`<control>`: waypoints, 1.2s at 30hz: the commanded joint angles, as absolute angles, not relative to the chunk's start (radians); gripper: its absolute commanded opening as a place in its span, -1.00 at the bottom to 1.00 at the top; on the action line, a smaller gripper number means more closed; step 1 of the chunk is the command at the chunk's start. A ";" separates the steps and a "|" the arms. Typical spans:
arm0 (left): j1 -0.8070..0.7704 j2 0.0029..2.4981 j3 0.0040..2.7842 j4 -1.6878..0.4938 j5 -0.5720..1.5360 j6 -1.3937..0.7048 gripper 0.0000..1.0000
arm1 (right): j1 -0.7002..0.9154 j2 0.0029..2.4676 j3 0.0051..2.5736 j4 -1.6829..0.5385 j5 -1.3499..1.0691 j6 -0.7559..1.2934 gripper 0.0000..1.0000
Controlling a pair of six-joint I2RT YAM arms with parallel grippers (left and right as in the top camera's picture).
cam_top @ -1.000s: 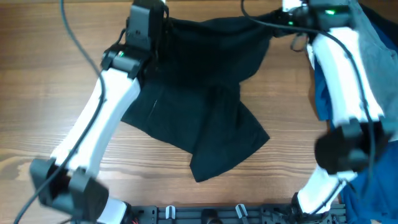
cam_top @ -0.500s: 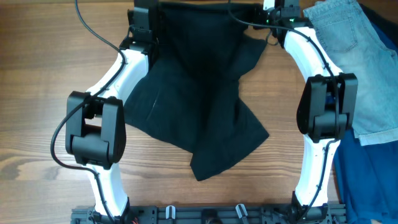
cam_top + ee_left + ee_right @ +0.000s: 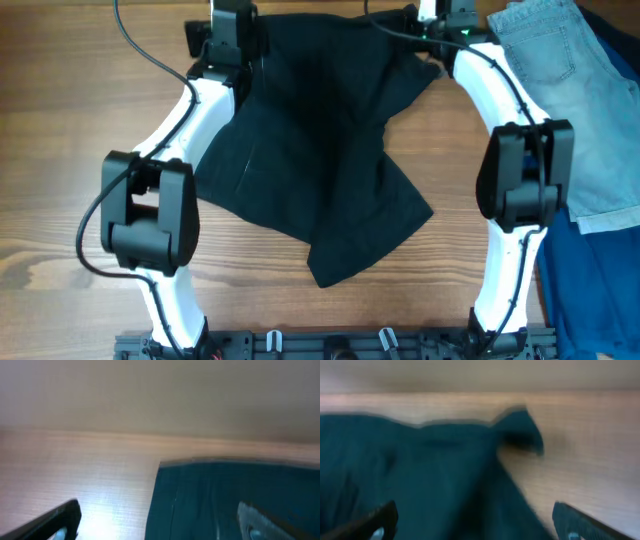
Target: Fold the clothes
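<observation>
A black garment point(image 3: 320, 150) lies spread on the wooden table, its far edge at the top and a folded flap reaching toward the front. My left gripper point(image 3: 222, 22) stands open over the garment's far left corner. In the left wrist view the dark cloth point(image 3: 235, 495) lies flat under the right finger, and the left gripper point(image 3: 157, 527) holds nothing. My right gripper point(image 3: 447, 12) is open at the far right corner. In the right wrist view the cloth point(image 3: 435, 470) lies loose between the spread fingers of the right gripper point(image 3: 477, 527).
A light denim garment point(image 3: 560, 90) lies at the right side of the table on top of blue cloth point(image 3: 600, 290). Black cables point(image 3: 140, 50) trail from both wrists across the far part of the table.
Both arms stretched to the far edge with the garment's corners, then both grippers opened and let the cloth go. The far edge now rests on the table.
</observation>
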State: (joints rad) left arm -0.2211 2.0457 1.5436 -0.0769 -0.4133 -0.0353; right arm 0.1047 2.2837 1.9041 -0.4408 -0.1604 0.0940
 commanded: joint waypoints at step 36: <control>-0.216 1.895 1.552 -0.585 -0.172 -0.222 1.00 | 0.048 2.252 1.474 -0.218 -0.150 0.445 -0.56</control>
